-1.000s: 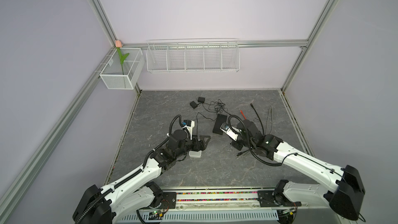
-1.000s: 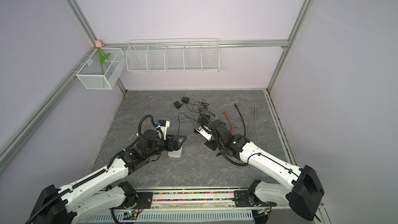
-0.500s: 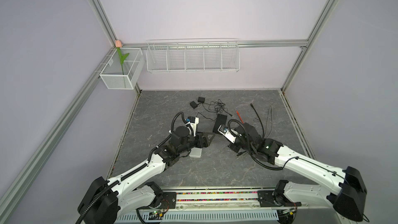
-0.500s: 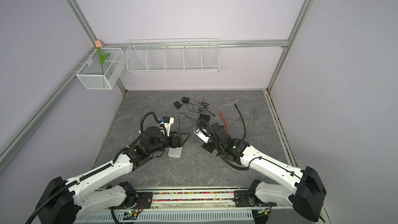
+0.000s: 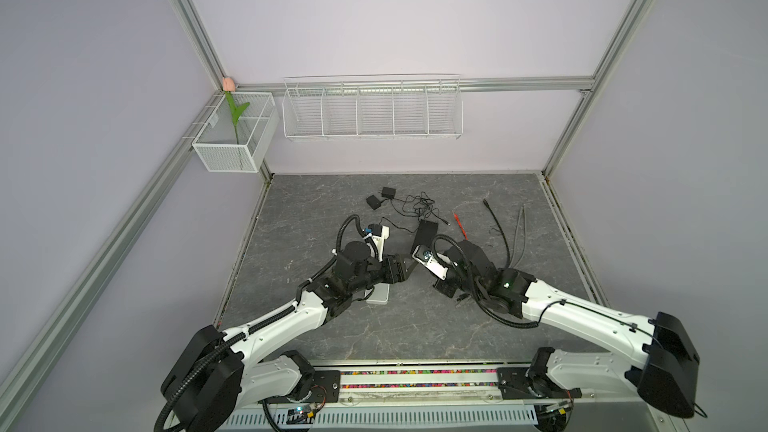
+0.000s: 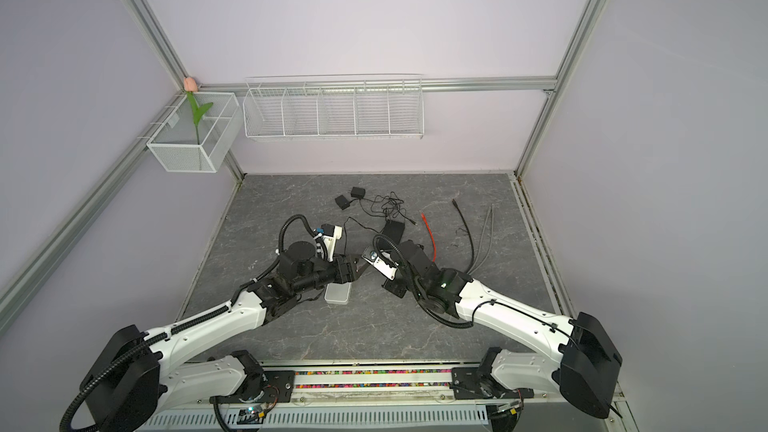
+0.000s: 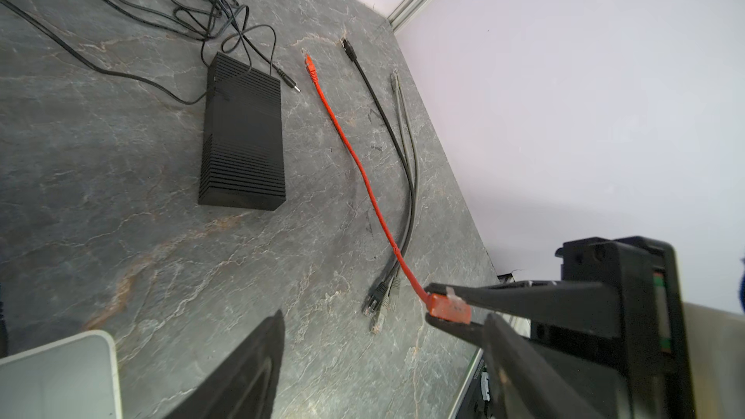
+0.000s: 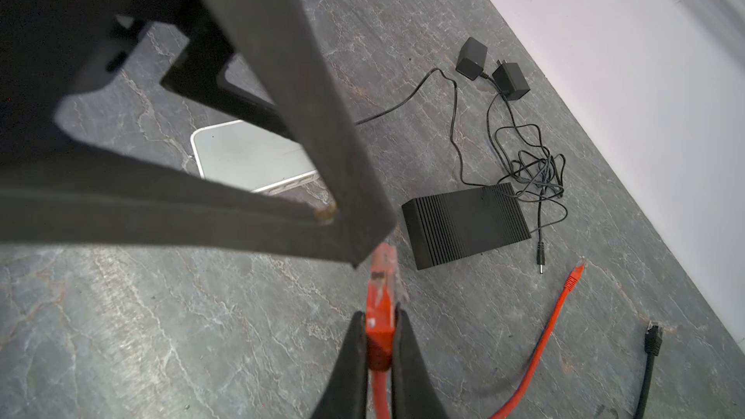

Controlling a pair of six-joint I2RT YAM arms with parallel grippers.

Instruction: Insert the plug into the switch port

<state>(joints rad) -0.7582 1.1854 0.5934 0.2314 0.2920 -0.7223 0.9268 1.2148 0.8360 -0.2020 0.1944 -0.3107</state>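
While aloft, plug (image 8: 381, 292) within right claw (image 8: 381, 316).

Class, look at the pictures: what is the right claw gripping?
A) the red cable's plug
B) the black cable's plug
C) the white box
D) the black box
A: in the right wrist view the right claw is shut on the red cable's plug, while the black box and white box lie apart from it.

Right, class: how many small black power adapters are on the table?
2. Both lie close together toward the back wall: the farther adapter, the nearer adapter just left of it in both top views. Others may be hidden.
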